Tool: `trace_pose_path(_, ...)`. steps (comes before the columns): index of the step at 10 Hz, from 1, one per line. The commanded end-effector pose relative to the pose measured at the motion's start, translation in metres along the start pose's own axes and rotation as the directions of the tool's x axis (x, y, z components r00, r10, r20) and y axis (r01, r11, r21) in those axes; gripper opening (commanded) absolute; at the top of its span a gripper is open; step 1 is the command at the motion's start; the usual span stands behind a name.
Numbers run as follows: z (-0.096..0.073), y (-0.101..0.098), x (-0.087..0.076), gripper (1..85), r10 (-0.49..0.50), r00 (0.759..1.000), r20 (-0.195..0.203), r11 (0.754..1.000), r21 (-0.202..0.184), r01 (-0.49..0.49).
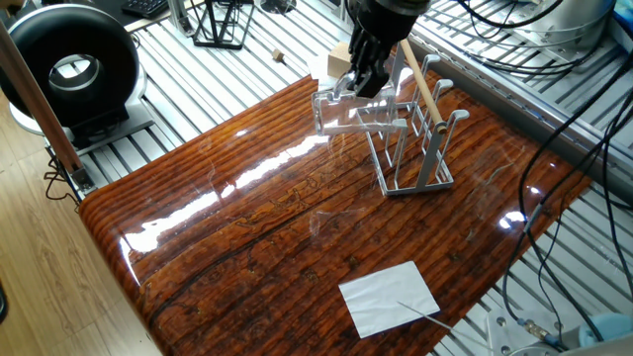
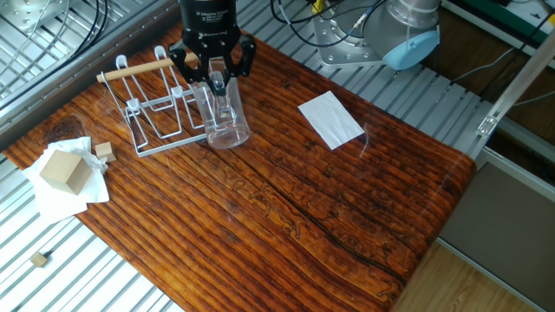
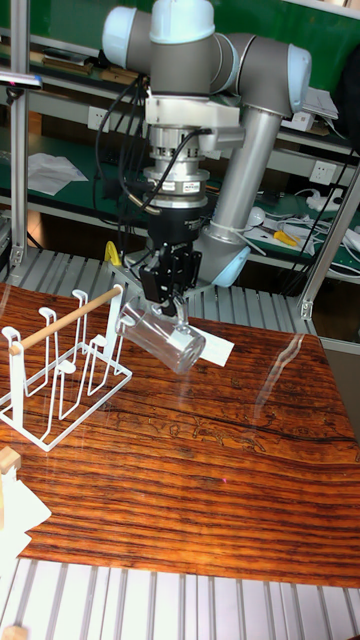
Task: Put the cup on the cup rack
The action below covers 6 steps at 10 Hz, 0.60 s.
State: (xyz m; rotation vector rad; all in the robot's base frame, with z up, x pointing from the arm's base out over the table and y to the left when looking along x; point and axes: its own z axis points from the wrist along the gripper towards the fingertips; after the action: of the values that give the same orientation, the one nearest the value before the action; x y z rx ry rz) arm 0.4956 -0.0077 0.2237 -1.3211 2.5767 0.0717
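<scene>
Setting: glossy reddish-brown striped wooden tabletop (image 2: 312, 225) on a slatted aluminium bench, cables and lab clutter all round

Cup location: clear colourless glass mug (image 3: 163, 340) up off the wood, tipped well over with the open mouth toward the rack and the thick base pointing away; right beside the near pegs, can't tell if the rim is touching one yet

Rack: small white wire cup rack with upright pegs and a pale wooden rod handle (image 2: 152, 108), standing on the tabletop just beside the cup

Gripper: black two-finger gripper (image 3: 168, 287) clamped on the mug's handle, pads pressed against the glass

Handling guess: stiff, smooth and pretty slippery, fragile if knocked on the metal pegs; thick base probably makes it bottom-heavy, so held by the handle likely wants to swing down

Where to grab: handle with both pads flat seems fine, though closer to the middle would likely fight the base weight less; wouldn't pinch the thin rim alone

Risk: rim clinking a peg or the light rack sliding on the shiny wood, going by how close they sit

Writing: small white lettering on the gripper body in the other fixed view, too tiny to read; no label on cup or rack

Other bits: white paper sheet (image 2: 330, 120) and pale wooden block (image 2: 62, 170) well apart from the action
</scene>
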Motion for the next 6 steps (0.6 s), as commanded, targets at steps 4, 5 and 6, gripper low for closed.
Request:
trace_pose_path(4,-0.0084,-0.0022,0.01,1.0,0.0,1.0,-0.002,1.0,-0.004,0.0)
trace_pose_path(5,-0.0093,-0.002,0.0111,1.0,0.003,1.0,-0.006,1.0,-0.001,-0.003)
trace_pose_path(6,-0.0105,-0.0017,0.0132,1.0,0.005,1.0,-0.013,1.0,0.002,-0.005)
